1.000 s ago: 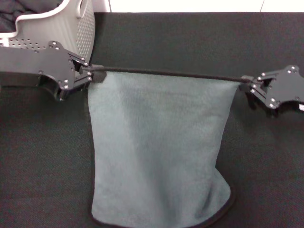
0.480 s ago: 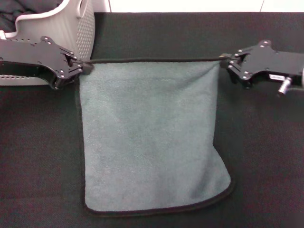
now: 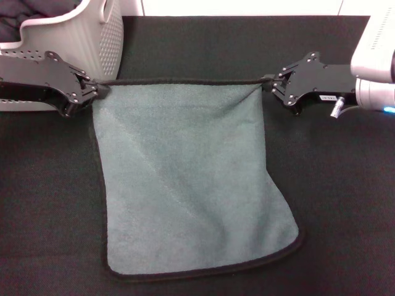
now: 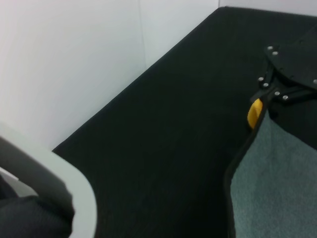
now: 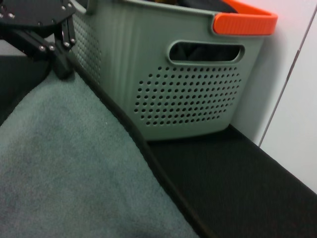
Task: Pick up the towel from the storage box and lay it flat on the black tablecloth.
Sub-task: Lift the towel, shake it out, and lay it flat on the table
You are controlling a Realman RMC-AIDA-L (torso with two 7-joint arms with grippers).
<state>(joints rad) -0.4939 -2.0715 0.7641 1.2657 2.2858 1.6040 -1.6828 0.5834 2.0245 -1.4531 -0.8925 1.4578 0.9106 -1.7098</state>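
The towel point(image 3: 185, 179) lies grey-teal side up at the centre of the black tablecloth point(image 3: 345, 203), outside the storage box point(image 3: 92, 37). Its far edge is pulled taut between two claws; its near edge, black-stitched, rests on the cloth toward 6 o'clock.

The left claw point(image 3: 99, 91) is pinching the towel's far-left corner at about 10 o'clock, just beside the box wall. The right claw point(image 3: 270, 81) is pinching the far-right corner at about 2 o'clock. The left wrist view shows the claw's yellow fingertip at that corner.

The storage box stands at 11 o'clock on the tablecloth, perforated wall facing the towel. Dark fabric point(image 3: 24, 13) lies inside it. In the right wrist view an orange strip point(image 5: 245, 20) shows on its rim; it is part of the box.
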